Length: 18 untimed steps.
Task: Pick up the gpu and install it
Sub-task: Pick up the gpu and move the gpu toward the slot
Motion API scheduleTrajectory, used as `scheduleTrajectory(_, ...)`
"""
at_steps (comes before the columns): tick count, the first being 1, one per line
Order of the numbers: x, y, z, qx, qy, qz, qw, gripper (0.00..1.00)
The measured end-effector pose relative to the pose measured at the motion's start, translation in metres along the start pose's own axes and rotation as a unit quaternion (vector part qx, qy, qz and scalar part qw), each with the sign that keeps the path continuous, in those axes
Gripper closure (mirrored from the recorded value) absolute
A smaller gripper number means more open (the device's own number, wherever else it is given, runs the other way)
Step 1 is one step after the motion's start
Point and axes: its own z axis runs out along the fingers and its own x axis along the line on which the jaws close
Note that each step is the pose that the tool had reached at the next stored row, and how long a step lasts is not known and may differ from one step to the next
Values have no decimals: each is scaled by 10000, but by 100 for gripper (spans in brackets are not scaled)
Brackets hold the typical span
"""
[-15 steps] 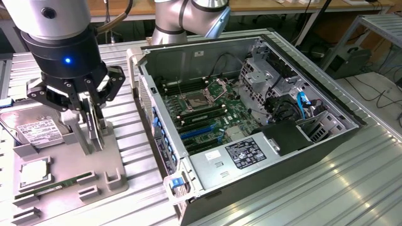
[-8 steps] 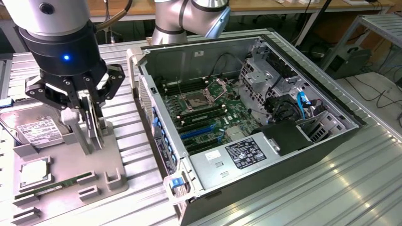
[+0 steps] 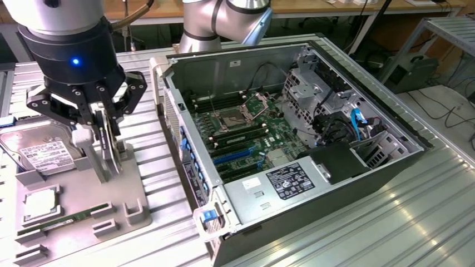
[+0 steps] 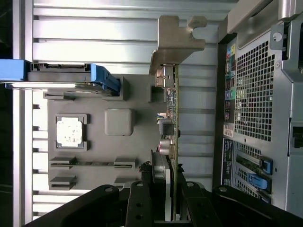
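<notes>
The gpu (image 3: 113, 149) is being held upright on its edge over the grey fixture tray (image 3: 137, 186), at the exterior view's left. In the wrist view its silver bracket end is sticking out past the tray's edge, over the ribbed metal. Whether its lower edge is being carried free of the tray or is touching it cannot be told. The card is being grasped from above by the claw (image 3: 106, 130), whose jaws are drawn in to a narrow gap and clenched on the card's two flat faces. The pick-up step is judged to be in hand, and installation is not yet done, since the card is being held well apart from the open computer case (image 3: 222, 69) and the blue slots (image 3: 233, 156) on its board. A move from here is judged to call for a straight lift clear of the tray, an untwisted grip, and the card's edge being lined up with a slot. A hard drive (image 3: 44, 150), a processor (image 3: 41, 203) and a memory stick (image 3: 63, 219) are lying in the same tray, and tray and case are being carried by the ribbed metal surface (image 3: 386, 222)
</notes>
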Motion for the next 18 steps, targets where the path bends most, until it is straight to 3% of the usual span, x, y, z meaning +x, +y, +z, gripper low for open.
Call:
scheduleTrajectory(10,0,5,-142,-1,24,16,10000,72)
scheduleTrajectory(18,-1,6,-184,15,26,16,10000,72)
